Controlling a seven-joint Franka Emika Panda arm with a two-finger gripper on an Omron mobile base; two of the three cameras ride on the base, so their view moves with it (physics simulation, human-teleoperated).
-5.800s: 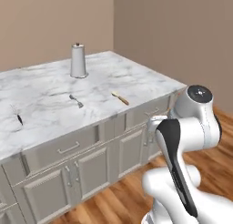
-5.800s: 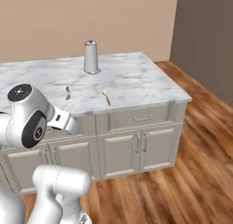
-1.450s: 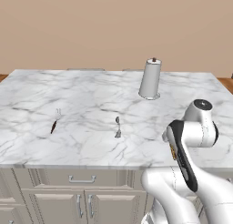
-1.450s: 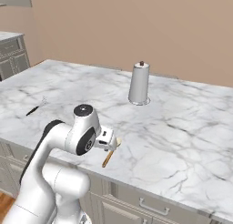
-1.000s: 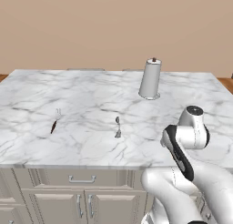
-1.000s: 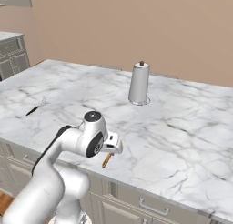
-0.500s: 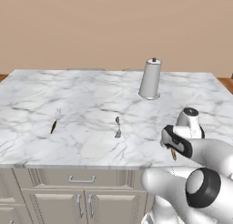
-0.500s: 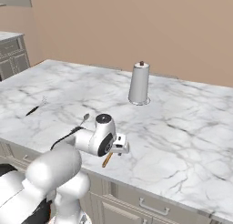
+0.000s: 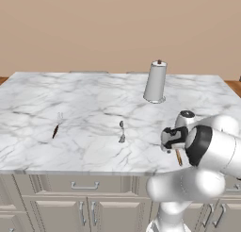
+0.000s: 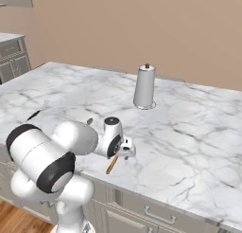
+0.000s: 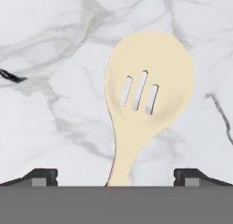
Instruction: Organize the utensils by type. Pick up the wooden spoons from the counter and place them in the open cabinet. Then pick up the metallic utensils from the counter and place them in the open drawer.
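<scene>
The wooden spoon point(image 11: 145, 95) lies flat on the white marble counter point(image 9: 94, 94). It is pale with three slots in its bowl, and its handle runs down between my fingertips. My gripper point(image 11: 118, 177) hangs open just over it, one fingertip on each side of the handle and neither touching. In the base views the gripper point(image 9: 175, 147) point(image 10: 121, 155) points down at the counter's front right, with the orange-brown handle point(image 9: 179, 156) point(image 10: 111, 165) sticking out beneath it. The small silver spoon point(image 9: 121, 131) lies mid-counter. The dark-handled utensil point(image 9: 56, 128) point(image 10: 34, 114) lies further left.
A grey paper-towel holder point(image 9: 155, 82) point(image 10: 144, 87) stands upright behind the gripper. Closed drawer fronts point(image 9: 82, 185) and cabinet doors run below the counter's front edge. My own arm bulks between the base and the counter edge.
Within the last second or so the arm shifted a little and the hand stayed low over the wooden spoon. The utensils have not moved. The jaws stayed open.
</scene>
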